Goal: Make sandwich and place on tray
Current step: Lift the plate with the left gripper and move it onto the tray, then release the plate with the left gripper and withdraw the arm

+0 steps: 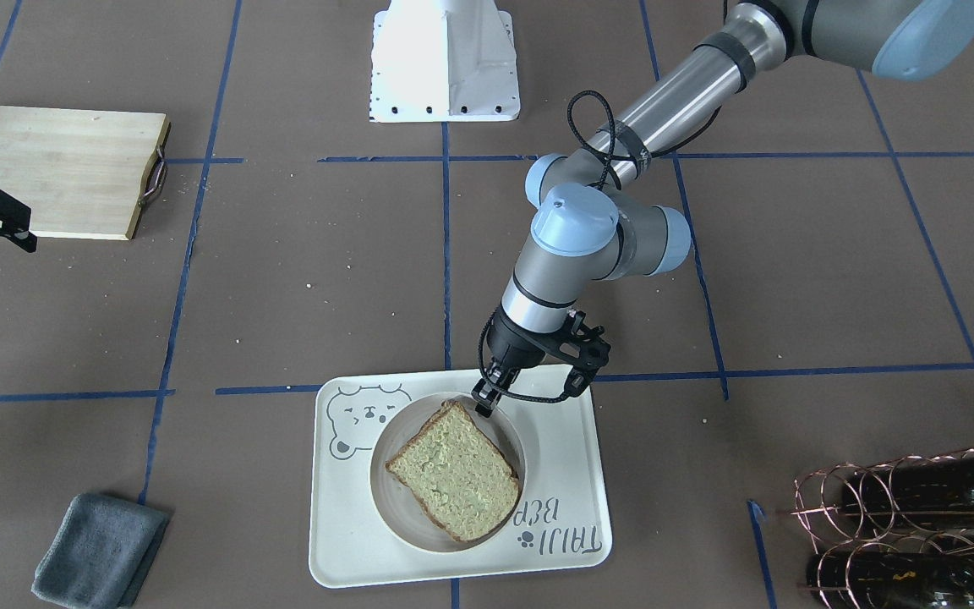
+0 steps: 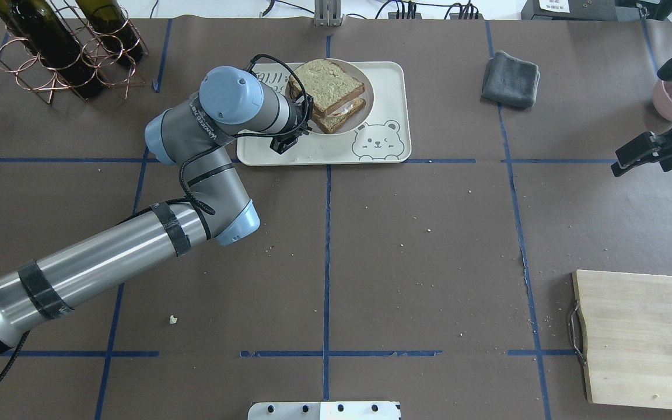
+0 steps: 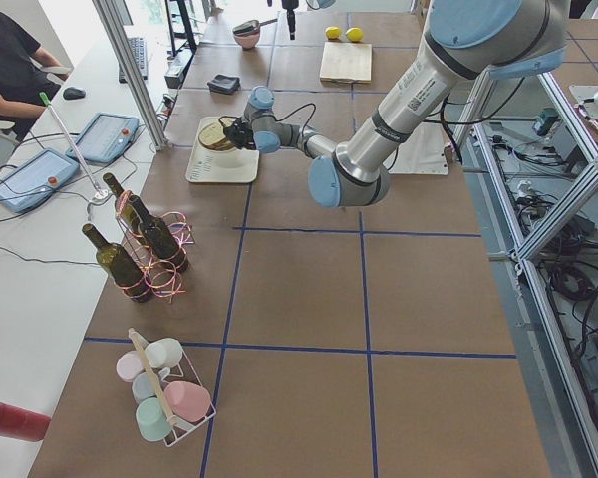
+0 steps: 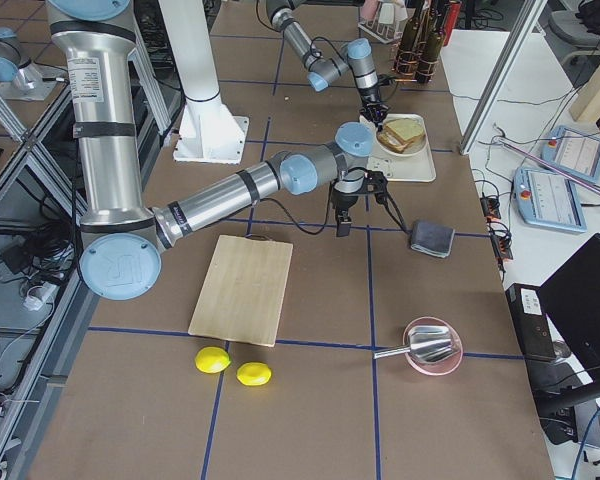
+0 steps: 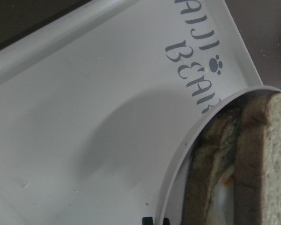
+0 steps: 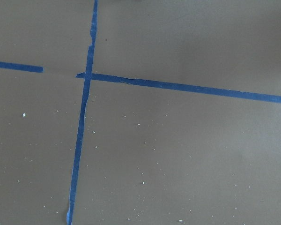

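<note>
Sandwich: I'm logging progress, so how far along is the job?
Looks done: the sandwich, egg between two slices, sits in the round plate on the tray. In hand: the left gripper hangs beside the sandwich's corner, jaws closed on the plate's rim. The right gripper is off to the side. Left: probably only letting go of the plate and pulling the left arm away.

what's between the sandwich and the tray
A small round white plate: the sandwich sits in it and it rests on the tray. The front-facing and left wrist views show it.
</note>
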Motion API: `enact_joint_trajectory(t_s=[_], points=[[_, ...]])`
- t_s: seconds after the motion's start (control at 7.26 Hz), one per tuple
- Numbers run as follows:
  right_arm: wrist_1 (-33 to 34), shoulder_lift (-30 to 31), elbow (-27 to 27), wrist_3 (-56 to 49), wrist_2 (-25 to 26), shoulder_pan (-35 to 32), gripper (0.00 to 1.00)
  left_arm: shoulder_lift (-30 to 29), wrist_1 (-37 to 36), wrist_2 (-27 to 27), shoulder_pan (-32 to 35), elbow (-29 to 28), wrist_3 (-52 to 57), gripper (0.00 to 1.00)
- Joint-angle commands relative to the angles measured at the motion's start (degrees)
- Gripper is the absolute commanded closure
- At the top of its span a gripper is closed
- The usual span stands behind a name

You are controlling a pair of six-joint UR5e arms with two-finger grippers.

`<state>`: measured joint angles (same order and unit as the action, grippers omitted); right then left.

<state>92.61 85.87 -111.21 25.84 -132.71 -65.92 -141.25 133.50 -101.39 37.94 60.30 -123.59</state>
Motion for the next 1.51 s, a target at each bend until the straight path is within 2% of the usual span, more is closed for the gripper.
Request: enact_joint_trajectory(t_s=[0.0, 0.14, 0.41, 0.83, 1.1, 1.24, 1.38], points=[[-0.1, -0.1, 0.0, 0.1, 0.1, 0.0, 0.0, 0.1, 0.2, 0.2, -0.7, -0.4, 0.4, 0.72], [-0.1, -0.3, 0.4, 0.2, 0.1, 0.0, 0.0, 0.4, 0.2, 1.9, -1.4, -0.2, 1.8, 0.01], [-0.1, -0.5, 0.5, 0.4, 0.2, 0.0, 0.0, 2.4, 0.1, 2.2, -0.6, 2.6, 6.0, 0.0], [0.0, -1.1, 0.7, 0.2, 0.4, -1.0, 0.0, 14.3, -2.4, 0.5, 2.7, 19.6, 18.2, 0.0], [0.3, -1.0, 2.1, -0.3, 0.0, -4.8, 0.0, 20.6, -15.1, 0.5, 5.5, 34.1, 30.8, 0.0], [0.2, -0.8, 4.0, -2.5, -0.2, -6.8, 0.0, 24.3, -21.6, -0.8, 7.8, 40.3, 41.3, 0.0], [0.3, -1.0, 6.9, -9.0, -0.2, -9.0, 0.0, 27.4, -27.4, -3.1, 11.1, 44.5, 54.8, 0.0]])
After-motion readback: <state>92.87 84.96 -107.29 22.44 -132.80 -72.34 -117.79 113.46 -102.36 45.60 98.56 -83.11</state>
